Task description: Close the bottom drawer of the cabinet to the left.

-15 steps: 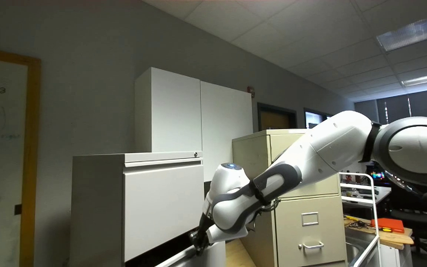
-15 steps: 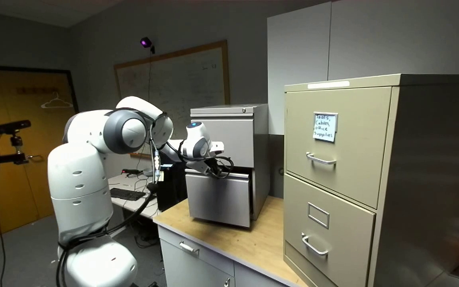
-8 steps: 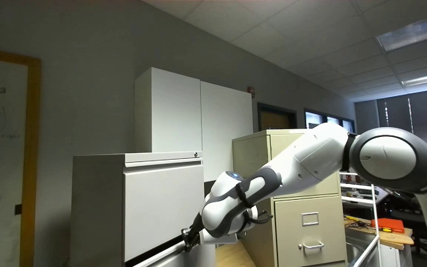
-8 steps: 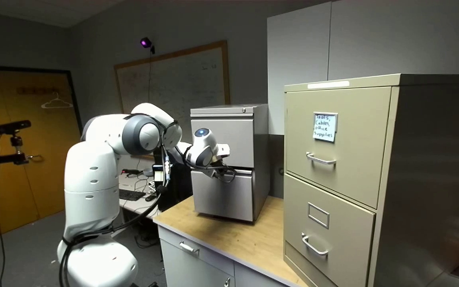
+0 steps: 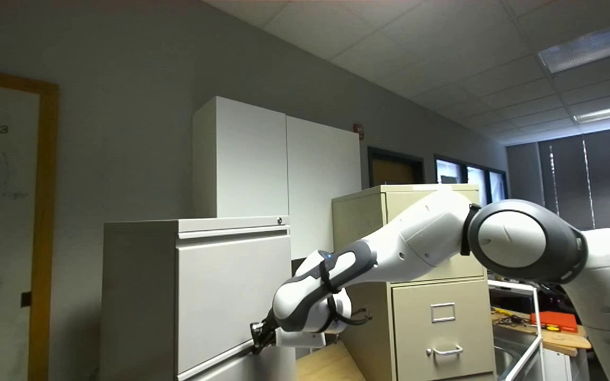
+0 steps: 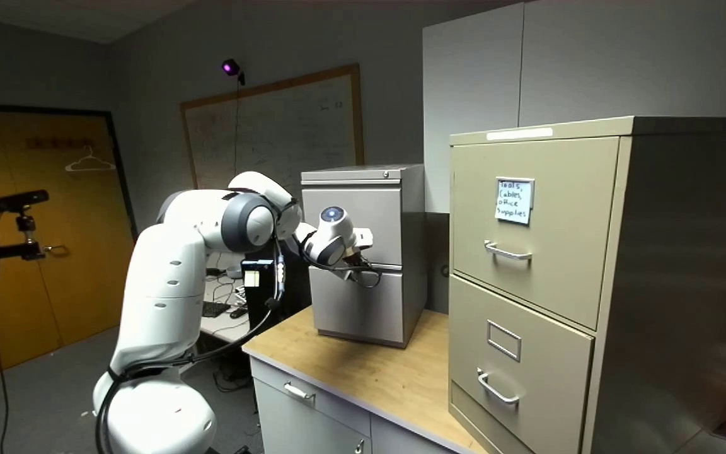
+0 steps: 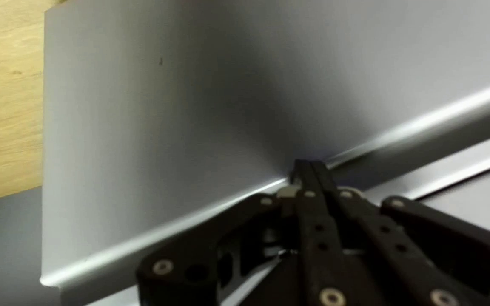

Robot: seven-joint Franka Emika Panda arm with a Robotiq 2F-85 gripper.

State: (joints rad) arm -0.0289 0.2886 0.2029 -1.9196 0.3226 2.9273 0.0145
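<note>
The low off-white cabinet [image 5: 141, 296] shows in both exterior views, with its upper drawer shut [image 6: 363, 217]. Its bottom drawer [image 6: 357, 309] has a plain flat front and looks flush or almost flush with the cabinet body. The drawer front also fills much of the wrist view [image 7: 143, 127], with its bright upper edge running diagonally. My gripper [image 7: 311, 163] is shut, its fingertips together with nothing seen between them. The tips are at the drawer's upper edge and look to touch its front. In an exterior view the gripper [image 5: 260, 336] is at the seam between the drawers.
A beige filing cabinet [image 6: 527, 239] stands beside the arm. Both cabinets stand on a wooden countertop [image 6: 350, 372]. A tall white cupboard [image 5: 252, 159] is behind. A desk with a keyboard [image 6: 215, 309] lies behind the arm.
The bottom drawer has moved inward, from clearly pulled out to about flush. My shut gripper has moved with it toward the cabinet. The arm has stretched forward.
</note>
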